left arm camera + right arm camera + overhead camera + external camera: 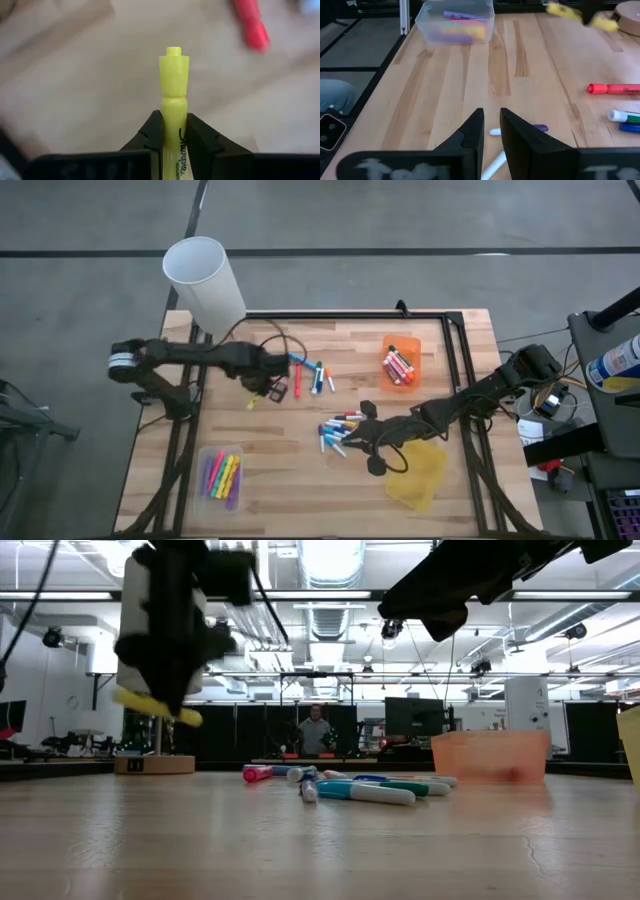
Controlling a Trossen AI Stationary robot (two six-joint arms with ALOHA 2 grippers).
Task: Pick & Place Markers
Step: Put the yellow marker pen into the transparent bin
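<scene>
My left gripper [262, 392] hangs over the table's left half, shut on a yellow marker [174, 75]. The same marker shows in the low view [160, 707] well above the tabletop. A heap of loose markers [338, 430] lies mid-table on their sides. Above it stands my right gripper [491, 135], its fingers close together with nothing between them. A few more markers [312, 378] lie just right of my left gripper, among them a red one [615, 89]. My left gripper pinches the yellow marker's barrel [174, 120] between its two fingers. The fingers come from above, pointing down, and lie across the marker. One end [174, 55] sticks out past the fingers. The marker is lifted clear of the table, slightly tilted.
A clear bin [220, 475] with markers sits at the near left. An orange bin [400, 360] with markers is at the far right. A crumpled yellow thing [418, 472] lies near my right arm. A white cylinder [205, 280] stands at the far left corner. A black frame [450, 320] edges the table.
</scene>
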